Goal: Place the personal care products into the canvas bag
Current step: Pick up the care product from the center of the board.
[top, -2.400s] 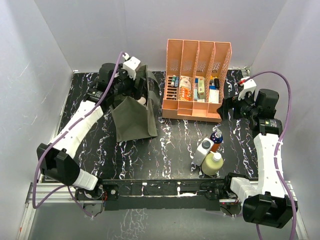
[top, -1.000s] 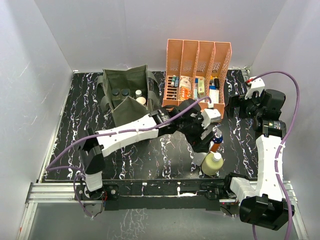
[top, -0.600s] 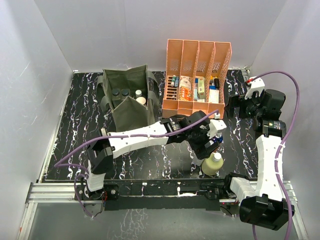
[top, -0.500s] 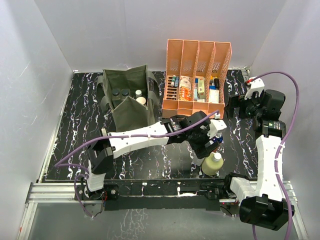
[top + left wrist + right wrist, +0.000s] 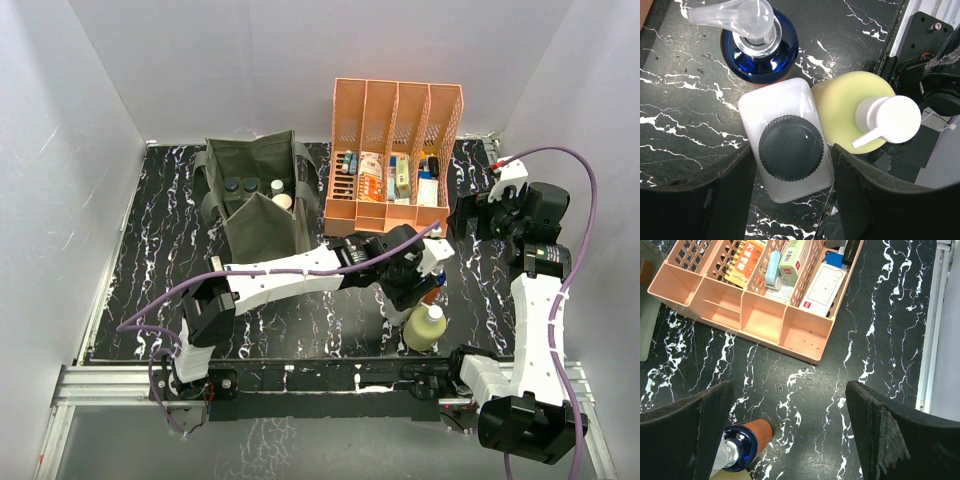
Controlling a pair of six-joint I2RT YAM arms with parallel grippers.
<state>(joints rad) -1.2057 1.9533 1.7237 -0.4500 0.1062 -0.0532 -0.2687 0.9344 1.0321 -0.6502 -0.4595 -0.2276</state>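
Note:
The olive canvas bag stands open at the back left, with dark-capped bottles and a beige bottle inside. My left gripper reaches across to the bottle cluster at the front right. In the left wrist view it has a finger against each side of the white grey-capped bottle, which stands on the table. The orange-blue pump bottle and the pale yellow pump bottle touch it. My right gripper is open and empty, high over bare table, with the orange-blue bottle at its lower left.
The peach slotted organiser with small boxes and tubes stands at the back centre, just behind the cluster; it also shows in the right wrist view. The table's front rail lies close beside the yellow bottle.
My left arm left the bag, swung right across the table and came down over the white bottle; in the last half second it only shifted slightly. The right arm barely moved.

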